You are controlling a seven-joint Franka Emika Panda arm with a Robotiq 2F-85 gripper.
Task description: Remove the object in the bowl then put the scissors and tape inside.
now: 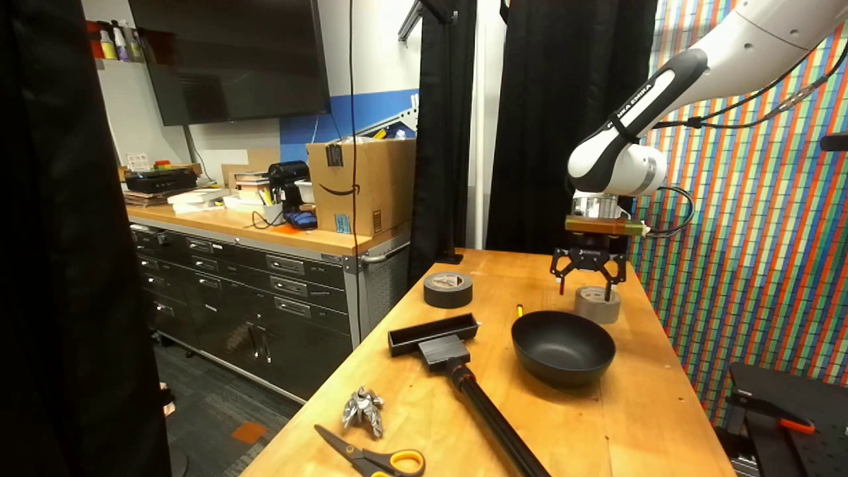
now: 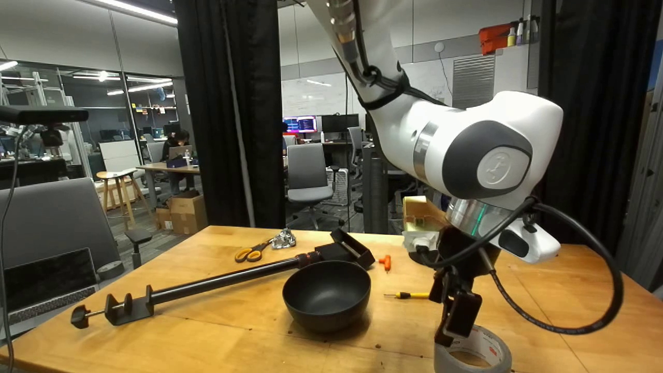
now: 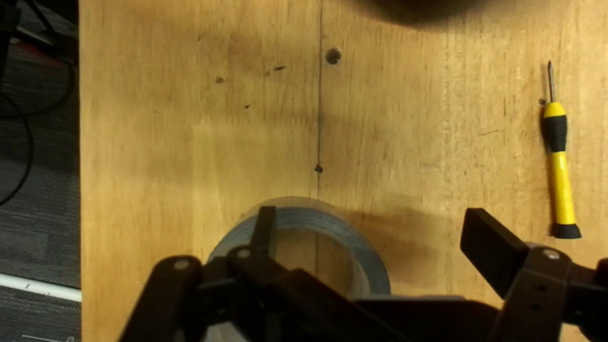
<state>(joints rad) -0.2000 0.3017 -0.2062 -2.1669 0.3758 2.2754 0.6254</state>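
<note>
While the end effector (image 1: pixel 585 294) hangs pointing down at the grey tape roll (image 1: pixel 593 310), its fingers (image 3: pixel 491 249) stand wide apart. Wrist view: one finger overlaps the ring, the other is off to the side, clear of it; contact with the tape, can't tell. Roll lies flat on the tabletop (image 1: pixel 636 411), near the black bowl (image 1: pixel 563 341). Bowl sits upright, matte dark inside visible. Yellow screwdriver (image 3: pixel 562 175), black bands, thin metal tip, lies on the tabletop outside the bowl, near it; partly hidden behind the bowl in an exterior view. Scissors (image 1: pixel 361 456), yellow-orange loops, lie flat, well apart from the bowl, just beside crumpled foil (image 1: pixel 363 411). Black pole (image 2: pixel 228 281) with a clamp at one end lies between scissors and bowl. Black tape roll (image 1: pixel 448 293) flat, near the pole's head. Small orange tool (image 2: pixel 386 262) lies near that head too.
</note>
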